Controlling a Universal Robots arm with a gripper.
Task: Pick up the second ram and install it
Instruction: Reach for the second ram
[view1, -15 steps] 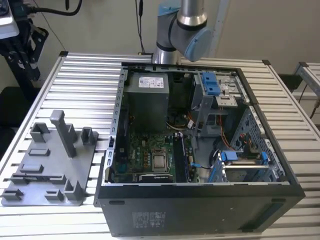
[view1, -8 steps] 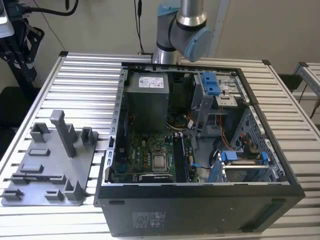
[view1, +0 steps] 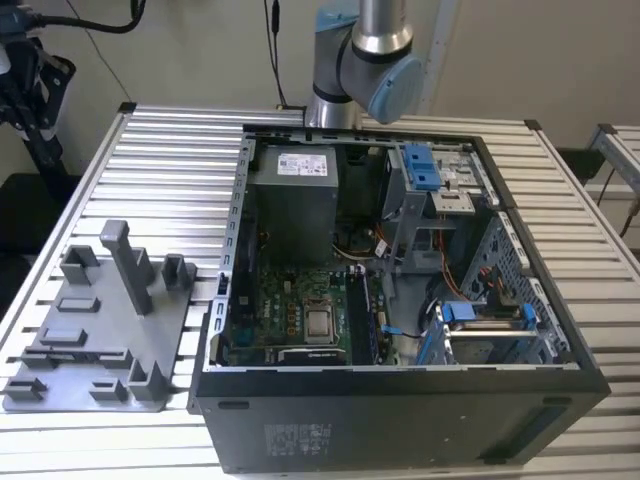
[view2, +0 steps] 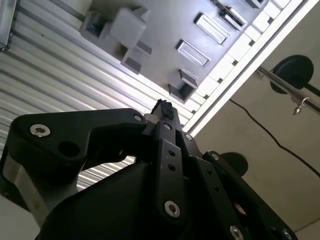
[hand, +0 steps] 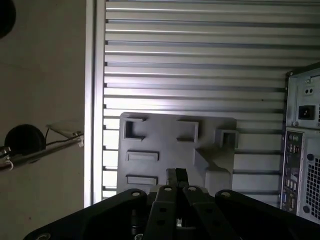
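Both fingers of the tool (hand: 176, 176) meet, gripping nothing, above the grey tray (hand: 161, 143).

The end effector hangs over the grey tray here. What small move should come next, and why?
Probably open the end effector. In both wrist views its fingertips look pressed together with nothing between them, and it hangs well above the grey holder tray, so it seems it could not take anything as it stands.

The exterior view looks steeply down from well off onto the case (view1: 400, 410), tray (view1: 100, 332) and slatted tabletop (view1: 170, 160). The 2 wrist views sit close behind the gripper (view2: 164, 107) and look past it at tray and tabletop well beyond; the first wrist view also catches the case's rear.
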